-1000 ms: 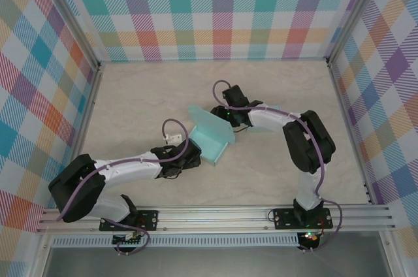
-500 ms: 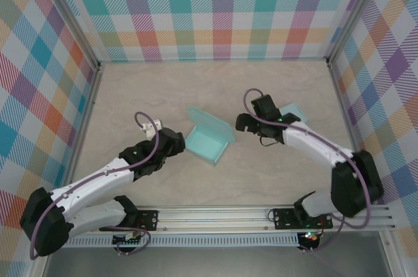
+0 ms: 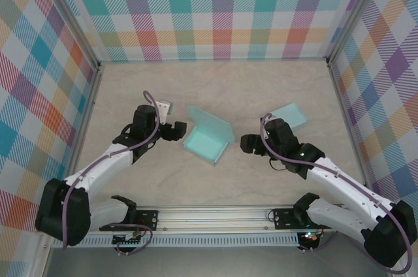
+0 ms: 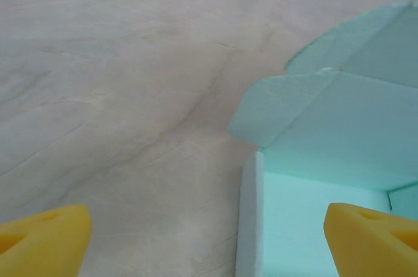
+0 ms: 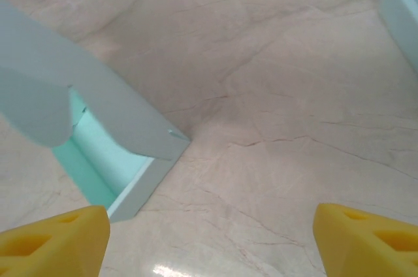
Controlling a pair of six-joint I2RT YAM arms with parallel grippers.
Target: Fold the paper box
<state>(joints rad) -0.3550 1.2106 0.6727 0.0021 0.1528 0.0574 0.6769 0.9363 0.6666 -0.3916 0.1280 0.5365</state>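
The paper box [image 3: 206, 141] has plain mint-green faces of one colour, and its cut edges look paler, almost white. It is a shallow open tray that lies at an angle in the middle of the bench [image 3: 157, 87], between my two hands. Along its far right side a large flap [image 3: 210, 122] stands up and leans a little. In the left wrist view a rounded tab [image 4: 287, 104] sits at the corner where this flap meets the short wall of the tray. In the right wrist view the inside of the tray is a deeper mint than the long grey-blue outer side of the flap.

My left hand [image 3: 175, 130] is just beside the left end of the box. Its yellow fingers [image 4: 42, 238] are spread wide and hold nothing, and the corner of the tray lies in front of them.

My right hand [image 3: 247, 144] is near the right side of the box, with bare bench between them. It is also spread wide and empty.

A second mint piece [image 3: 289, 115] lies flat on the bench, farther right and well apart from the box.
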